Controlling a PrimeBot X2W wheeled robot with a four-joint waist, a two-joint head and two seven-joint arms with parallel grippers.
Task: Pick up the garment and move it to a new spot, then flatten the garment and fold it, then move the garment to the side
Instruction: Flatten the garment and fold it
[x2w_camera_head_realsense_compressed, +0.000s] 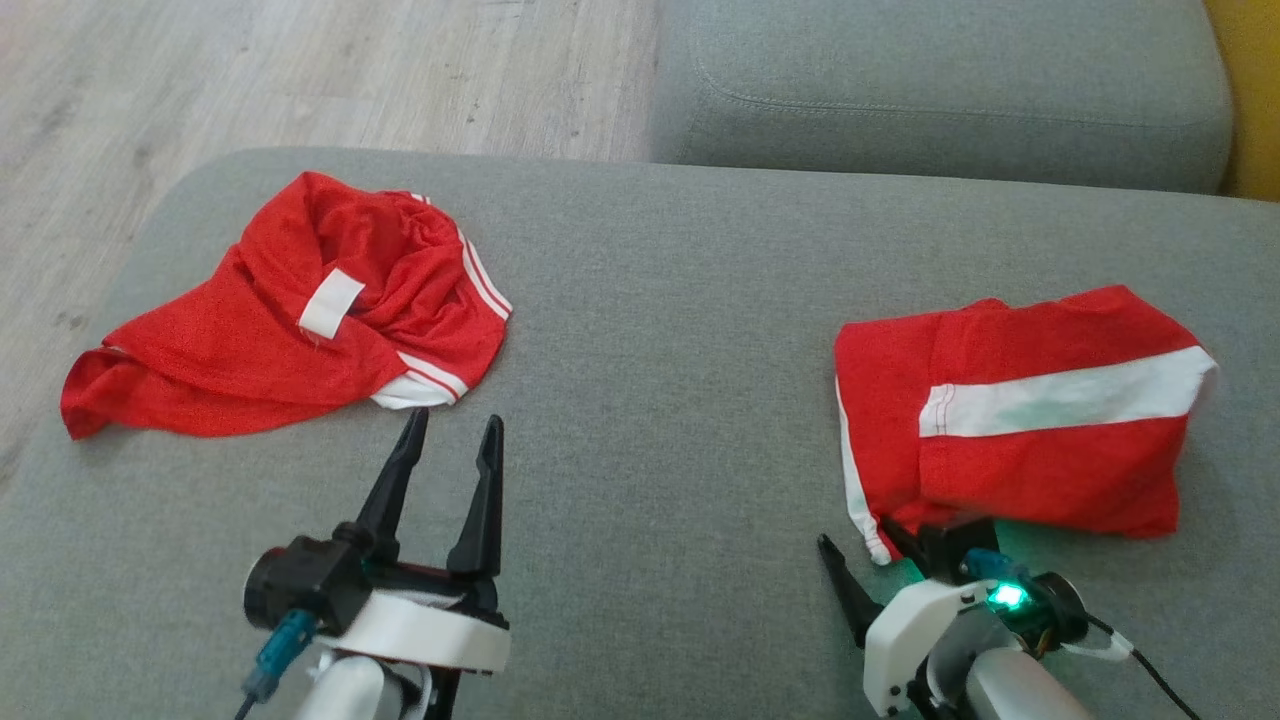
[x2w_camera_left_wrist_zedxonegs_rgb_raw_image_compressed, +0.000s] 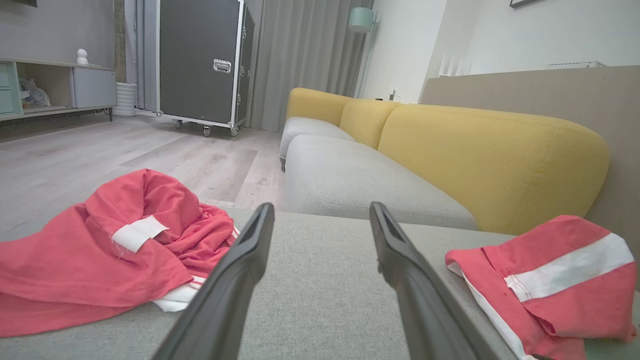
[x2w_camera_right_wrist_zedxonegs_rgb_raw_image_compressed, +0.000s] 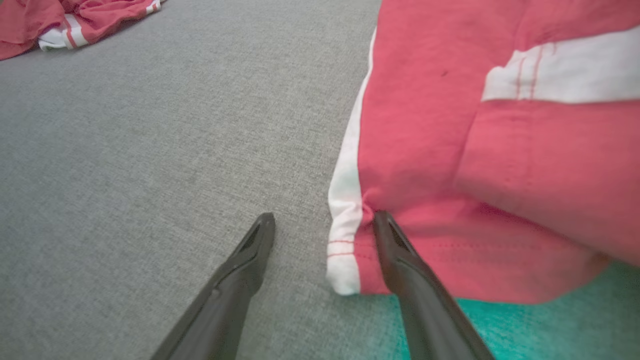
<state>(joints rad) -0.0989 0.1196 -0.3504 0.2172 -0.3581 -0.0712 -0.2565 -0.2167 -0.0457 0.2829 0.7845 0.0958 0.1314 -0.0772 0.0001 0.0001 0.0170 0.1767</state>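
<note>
Item: folded red garment (x2w_camera_head_realsense_compressed: 1040, 470), white-striped, lying on the right of the grey cushion (x2w_camera_head_realsense_compressed: 660, 350). Its near corner sits between the spread jaws of the right gripper (x2w_camera_right_wrist_zedxonegs_rgb_raw_image_compressed: 324, 216), one finger touching the cloth and nothing grasped. Item: crumpled red garment (x2w_camera_head_realsense_compressed: 250, 340), on the cushion's left, just beyond the left gripper (x2w_camera_head_realsense_compressed: 455, 418), whose jaws are likewise spread and empty.

A yellow-backed grey sofa (x2w_camera_left_wrist_zedxonegs_rgb_raw_image_compressed: 350, 175) stands on pale wood flooring (x2w_camera_left_wrist_zedxonegs_rgb_raw_image_compressed: 100, 160).
</note>
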